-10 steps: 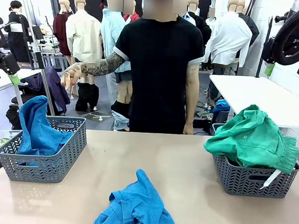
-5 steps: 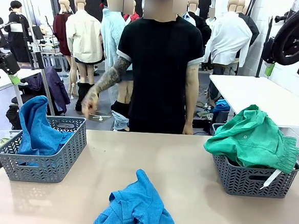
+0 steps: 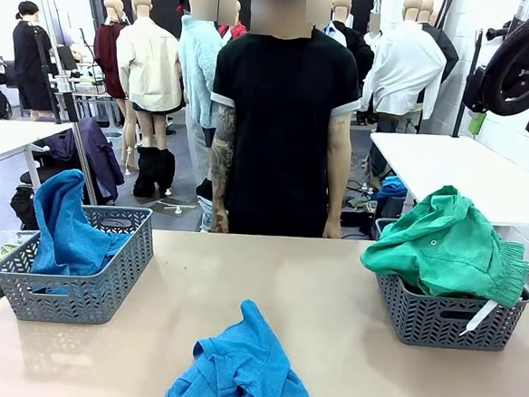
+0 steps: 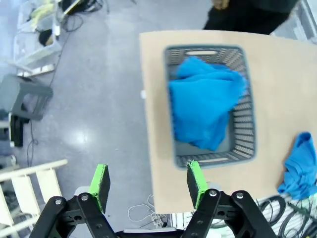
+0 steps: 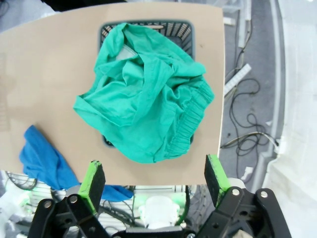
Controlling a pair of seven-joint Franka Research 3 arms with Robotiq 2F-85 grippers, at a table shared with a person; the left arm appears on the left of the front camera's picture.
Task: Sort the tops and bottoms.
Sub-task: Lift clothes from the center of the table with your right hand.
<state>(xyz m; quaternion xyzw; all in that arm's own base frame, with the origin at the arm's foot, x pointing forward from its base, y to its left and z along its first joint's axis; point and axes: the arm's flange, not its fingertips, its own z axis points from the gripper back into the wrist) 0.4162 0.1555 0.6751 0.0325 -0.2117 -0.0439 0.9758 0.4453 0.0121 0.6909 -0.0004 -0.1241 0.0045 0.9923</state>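
A bright blue garment (image 3: 243,370) lies crumpled at the table's near edge; it also shows as the blue garment (image 4: 299,163) and the blue garment (image 5: 44,158) in the two wrist views. Another blue garment (image 3: 67,226) hangs over the left grey basket (image 3: 104,287). A sea-green garment (image 3: 447,243) with a white tag is heaped on the right grey basket (image 3: 446,325). My left gripper (image 4: 147,179) hangs open high above the floor, beside the left basket (image 4: 242,124). My right gripper (image 5: 154,176) is open high over the green garment (image 5: 143,104), holding nothing.
A person (image 3: 284,118) in a black shirt stands at the table's far side, both arms down. A white table (image 3: 466,172) stands behind on the right. Bare tan tabletop (image 3: 268,280) lies between the baskets.
The person's arm has dropped from pointing out to the side to hanging down. My left gripper has left the front view's left edge. The garments and baskets have not moved.
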